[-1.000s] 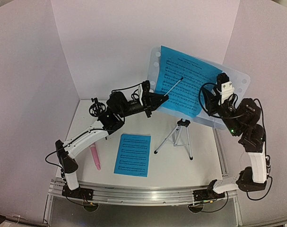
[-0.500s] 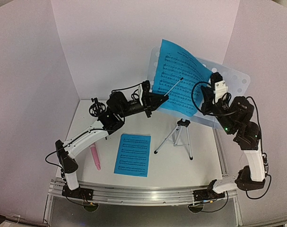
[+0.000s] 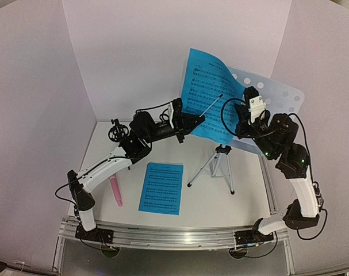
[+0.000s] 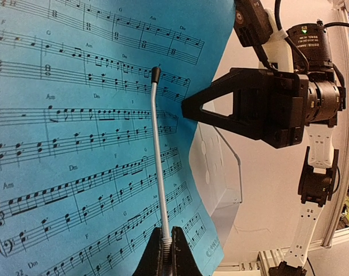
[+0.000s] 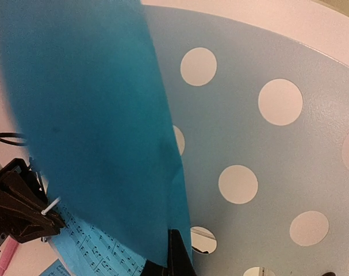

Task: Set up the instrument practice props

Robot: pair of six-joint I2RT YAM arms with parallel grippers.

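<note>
Right jaws pinching blue page at its edge, left jaws clamped on silver wire

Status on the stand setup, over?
Left gripper shut on wire clip. Right gripper shut on page edge, page bowed off desk. Second page flat on table. Wire clip crosses page front.

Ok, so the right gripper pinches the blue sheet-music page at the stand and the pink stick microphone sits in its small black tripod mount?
Pinch yes, mount no: the top view shows the pink stick microphone lying on the table, apart from the small black tripod mount.
</note>
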